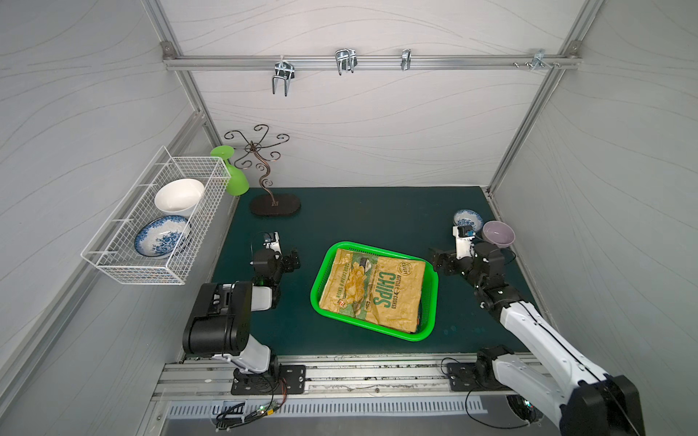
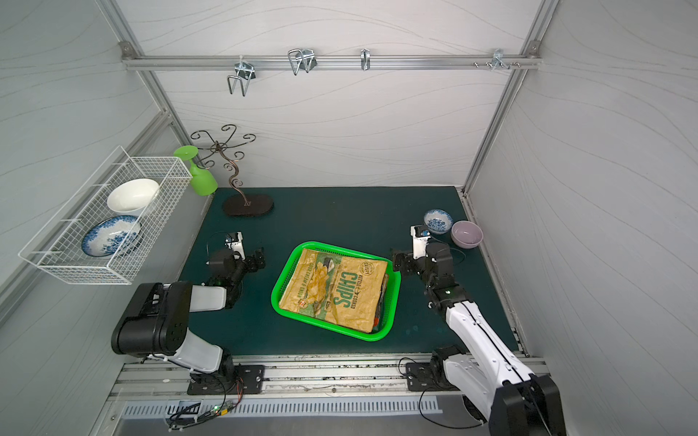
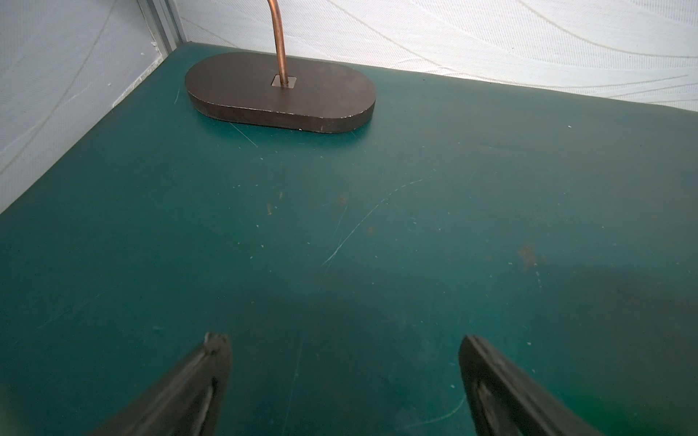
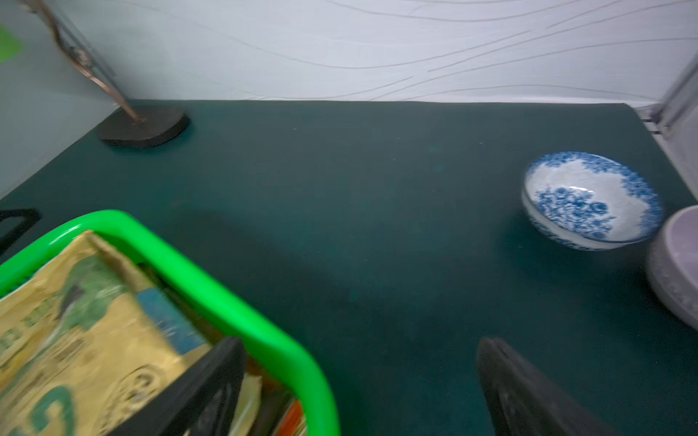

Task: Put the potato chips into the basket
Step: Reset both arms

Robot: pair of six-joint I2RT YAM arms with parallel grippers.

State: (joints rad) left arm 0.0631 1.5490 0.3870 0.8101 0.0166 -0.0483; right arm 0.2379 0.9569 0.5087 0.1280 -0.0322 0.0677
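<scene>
White wire forms the rack (image 1: 206,211) on the left wall. It holds a white bowl (image 1: 179,197) and a blue-patterned bowl (image 1: 160,236), both open side up. Just right of it a green goblet (image 1: 230,171) hangs tilted, foot uppermost, from a scrolled metal stand (image 1: 275,205). The stand's dark oval base sits in the far left corner of the worktop (image 1: 377,215).

Next comes the left gripper (image 1: 291,259), over bare worktop and well apart from the basket (image 1: 315,292). In the left wrist view this gripper (image 3: 342,339) has its jaws spread wide with nothing between them, and the stand's base lies ahead of it.

Bright green and set askew, the basket lies in the middle of the worktop. The potato chips (image 1: 377,290) are inside it. A tan CHIPS bag (image 2: 336,290) lies face up on top and covers nearly the whole basket. Edges of further bags (image 2: 383,299) show beneath it along the right side, though their number cannot be told.

At the basket's far right corner is the right gripper (image 1: 437,259). The blurred right wrist view shows this gripper (image 4: 360,343) spread wide and holding nothing, with one finger over the basket's corner and the other over bare worktop.

Furthest right, near the wall, a small blue-and-white bowl (image 1: 468,219) and a lilac bowl (image 1: 498,233) stand just beside each other.
</scene>
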